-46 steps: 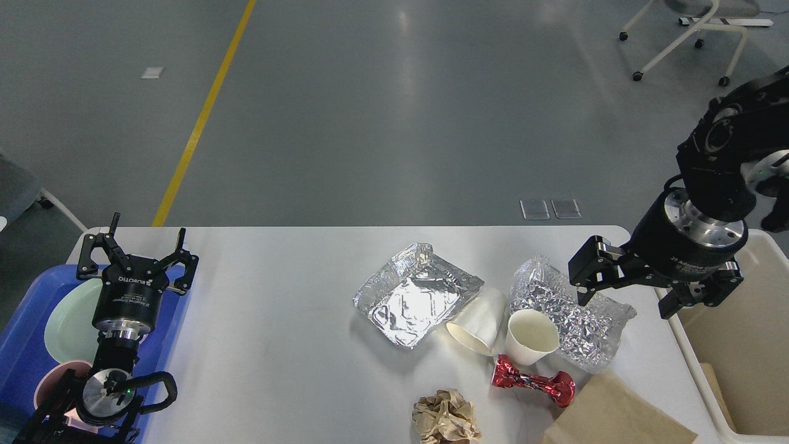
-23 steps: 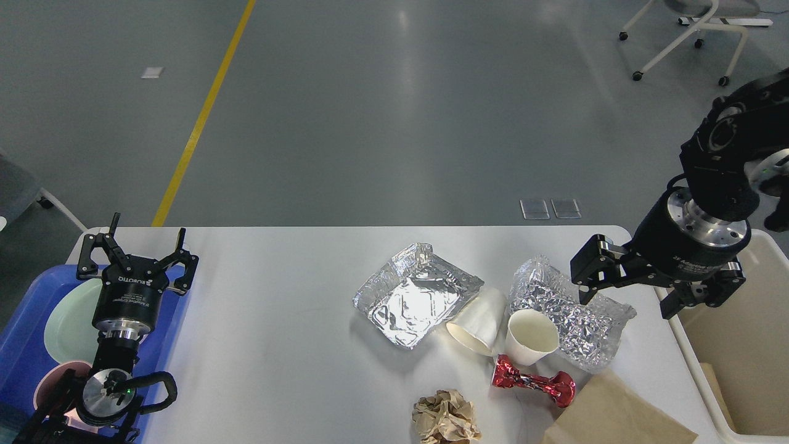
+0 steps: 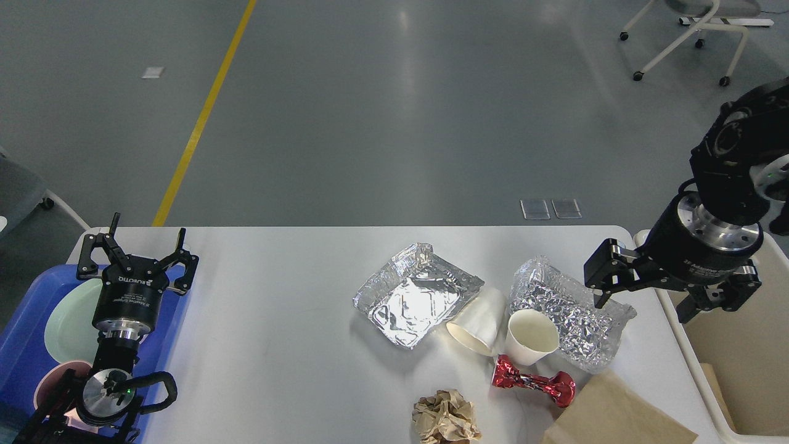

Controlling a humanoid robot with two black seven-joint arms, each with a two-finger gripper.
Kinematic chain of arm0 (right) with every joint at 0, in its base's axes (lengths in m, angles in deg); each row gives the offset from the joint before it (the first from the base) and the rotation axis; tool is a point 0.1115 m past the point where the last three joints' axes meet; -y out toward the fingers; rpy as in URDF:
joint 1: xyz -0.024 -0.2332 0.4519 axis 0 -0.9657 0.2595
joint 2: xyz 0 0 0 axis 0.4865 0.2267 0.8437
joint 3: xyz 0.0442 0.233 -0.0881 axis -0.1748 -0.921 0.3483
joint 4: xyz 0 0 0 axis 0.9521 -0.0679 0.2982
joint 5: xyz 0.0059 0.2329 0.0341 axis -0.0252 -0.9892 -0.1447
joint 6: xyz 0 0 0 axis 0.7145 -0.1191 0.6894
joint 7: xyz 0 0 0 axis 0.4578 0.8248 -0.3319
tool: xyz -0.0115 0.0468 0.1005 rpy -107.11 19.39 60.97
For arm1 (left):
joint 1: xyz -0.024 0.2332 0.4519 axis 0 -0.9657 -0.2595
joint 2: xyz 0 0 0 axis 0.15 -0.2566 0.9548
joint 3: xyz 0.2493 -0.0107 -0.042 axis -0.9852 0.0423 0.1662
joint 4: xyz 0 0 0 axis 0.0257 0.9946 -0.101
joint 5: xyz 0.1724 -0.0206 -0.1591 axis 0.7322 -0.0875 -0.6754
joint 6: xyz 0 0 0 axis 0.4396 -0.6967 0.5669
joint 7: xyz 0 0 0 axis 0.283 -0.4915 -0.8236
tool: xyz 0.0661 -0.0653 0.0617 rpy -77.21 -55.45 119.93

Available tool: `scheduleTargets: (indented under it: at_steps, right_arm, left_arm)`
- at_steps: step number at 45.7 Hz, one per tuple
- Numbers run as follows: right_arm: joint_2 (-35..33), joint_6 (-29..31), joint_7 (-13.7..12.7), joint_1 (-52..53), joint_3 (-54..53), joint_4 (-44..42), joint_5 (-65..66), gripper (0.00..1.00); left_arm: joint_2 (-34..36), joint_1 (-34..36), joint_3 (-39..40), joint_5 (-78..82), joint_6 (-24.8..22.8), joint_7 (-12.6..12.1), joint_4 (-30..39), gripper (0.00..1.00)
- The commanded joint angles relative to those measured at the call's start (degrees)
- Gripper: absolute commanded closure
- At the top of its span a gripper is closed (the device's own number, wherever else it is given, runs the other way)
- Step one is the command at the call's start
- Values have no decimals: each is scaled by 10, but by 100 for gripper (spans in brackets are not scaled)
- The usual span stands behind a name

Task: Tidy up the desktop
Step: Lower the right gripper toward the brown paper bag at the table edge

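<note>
The white desktop (image 3: 277, 308) carries litter on its right half: a flattened foil tray (image 3: 416, 293), crumpled foil (image 3: 570, 314), a paper cup on its side (image 3: 478, 320), an upright paper cup (image 3: 530, 336), a red wrapper (image 3: 533, 382), a ball of brown paper (image 3: 445, 419) and a brown paper bag (image 3: 616, 413). My right gripper (image 3: 641, 307) hangs open and empty above the table's right edge, just right of the crumpled foil. My left gripper (image 3: 137, 248) stands open and empty at the far left, over the tray's edge.
A blue tray (image 3: 24, 345) at the left holds a pale green plate (image 3: 71, 320) and a pink cup (image 3: 52, 382). A cream bin (image 3: 739, 345) stands off the table's right edge. An office chair (image 3: 696, 24) is on the floor beyond.
My right gripper has shifted only slightly to the right, still open. The left arm and the litter have not moved.
</note>
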Motion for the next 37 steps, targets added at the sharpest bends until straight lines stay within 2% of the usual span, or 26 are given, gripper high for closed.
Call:
scheduleTargets:
  at_steps: [1, 5, 15, 20, 23, 28, 37]
  right_arm:
    - [-31, -29, -1, -18, 11, 0, -8, 1]
    - [-37, -63, -11, -57, 11, 1, -14, 1]
    - [-41, -117, -9, -175, 10, 2, -16, 2]
    - [-78, -128, -6, -236, -3, 2, 21, 2]
    - [-118, -155, -5, -285, -26, 1, 44, 2]
    - [-139, -196, -3, -320, -34, 1, 60, 2]
    - [-177, -230, 10, -374, -63, -3, 65, 2]
  left_arm:
    - [0, 0, 0, 0, 0, 0, -1, 4]
    - [0, 0, 0, 0, 0, 0, 0, 4]
    - [0, 0, 0, 0, 0, 0, 0, 4]
    - [0, 0, 0, 0, 0, 0, -1, 4]
    - [0, 0, 0, 0, 0, 0, 0, 4]
    - [0, 0, 0, -1, 0, 0, 0, 4]
    - [0, 0, 0, 0, 0, 0, 0, 4]
